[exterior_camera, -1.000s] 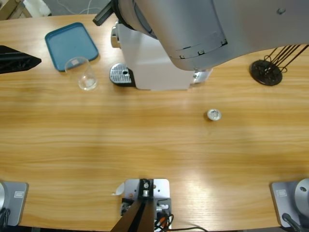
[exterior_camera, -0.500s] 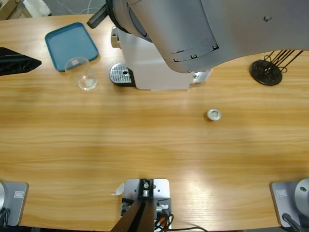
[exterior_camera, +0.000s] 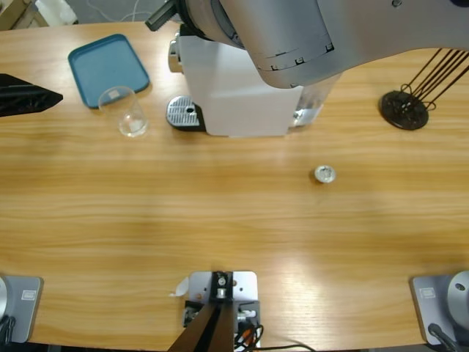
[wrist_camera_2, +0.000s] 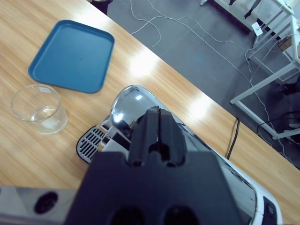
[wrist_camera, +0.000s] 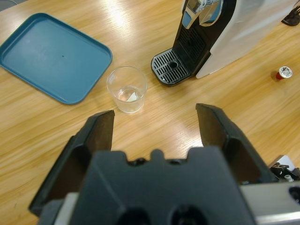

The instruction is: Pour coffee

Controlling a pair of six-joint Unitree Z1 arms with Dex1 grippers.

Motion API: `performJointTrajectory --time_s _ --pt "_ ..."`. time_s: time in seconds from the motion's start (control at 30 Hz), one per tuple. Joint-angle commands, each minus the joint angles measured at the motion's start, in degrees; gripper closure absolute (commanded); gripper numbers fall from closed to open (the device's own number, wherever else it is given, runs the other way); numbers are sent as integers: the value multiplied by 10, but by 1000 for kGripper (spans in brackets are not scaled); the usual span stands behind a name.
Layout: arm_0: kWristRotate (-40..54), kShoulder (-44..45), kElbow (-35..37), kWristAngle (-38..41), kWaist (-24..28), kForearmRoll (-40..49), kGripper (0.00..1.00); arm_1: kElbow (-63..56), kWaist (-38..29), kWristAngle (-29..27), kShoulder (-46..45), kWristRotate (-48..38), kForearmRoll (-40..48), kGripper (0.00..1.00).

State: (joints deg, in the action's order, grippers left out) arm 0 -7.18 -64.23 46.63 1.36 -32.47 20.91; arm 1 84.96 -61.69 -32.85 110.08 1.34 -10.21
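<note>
hovering left end effector (wrist_camera: 154, 124) (jaws wide) near glass (wrist_camera: 127, 89)

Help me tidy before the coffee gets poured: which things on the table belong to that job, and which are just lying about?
Part of the job:
coffee machine
clear glass, standing on the table beside the drip grate, not under the spout
small silver capsule

Just lying about:
blue tray, nothing on it
black wire stand

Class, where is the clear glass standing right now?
In the high view, the clear glass stands on the table's left part, beside the blue tray and left of the coffee machine's drip grate.
</note>
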Motion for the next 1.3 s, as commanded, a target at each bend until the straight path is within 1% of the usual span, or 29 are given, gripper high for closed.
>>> performJointTrajectory --time_s 0.03,0.33,0.57,0.67,0.73,0.77,0.8,0.83,0.87,0.9,0.97,1.0,1.03,1.07,1.1,1.17,1.2,1.27,1.3 --pt "1 5 -3 7 -6 9 256 -71 5 17 102 -16 -2 1000" --pt "1 4 -3 7 -6 10 257 -109 -1 19 110 -41 25 1000" --pt "1 8 -3 7 -6 13 257 -112 -2 13 102 -43 26 1000" --pt "1 9 -3 7 -6 13 257 -108 -2 4 72 -32 22 1000" --pt "1 8 -3 7 -6 13 255 -102 -1 3 30 -15 6 1000" --pt "1 6 -3 7 -6 13 254 -90 5 8 6 -3 -7 1000" --pt "1 4 -3 7 -6 13 254 -72 11 25 -17 6 -30 1000" --pt "1 3 -2 7 -6 12 254 -55 17 43 -38 13 -53 971" --pt "1 2 -2 7 -6 12 253 -39 22 52 -57 14 -74 694" --pt "1 2 -2 7 -6 12 253 -22 27 61 -78 18 -101 585" --pt "1 3 -2 8 -6 12 253 -5 35 75 -107 22 -134 457" --pt "1 4 -2 8 -7 12 253 1 42 83 -120 22 -150 322" --pt "1 5 -2 8 -6 12 253 6 51 99 -133 18 -169 164" --pt "1 6 -3 8 -7 12 253 9 61 123 -146 13 -186 45" --pt "1 7 -3 8 -7 13 252 12 71 146 -158 2 -203 2" --pt "1 8 -3 8 -7 14 248 11 92 189 -183 -18 -236 0" --pt "1 10 -2 9 -7 15 241 7 98 201 -200 -27 -255 0" --pt "1 13 -1 13 -6 21 168 -11 106 203 -237 -48 -275 0" --pt "1 14 0 14 -6 23 156 -37 109 202 -261 -59 -276 0"
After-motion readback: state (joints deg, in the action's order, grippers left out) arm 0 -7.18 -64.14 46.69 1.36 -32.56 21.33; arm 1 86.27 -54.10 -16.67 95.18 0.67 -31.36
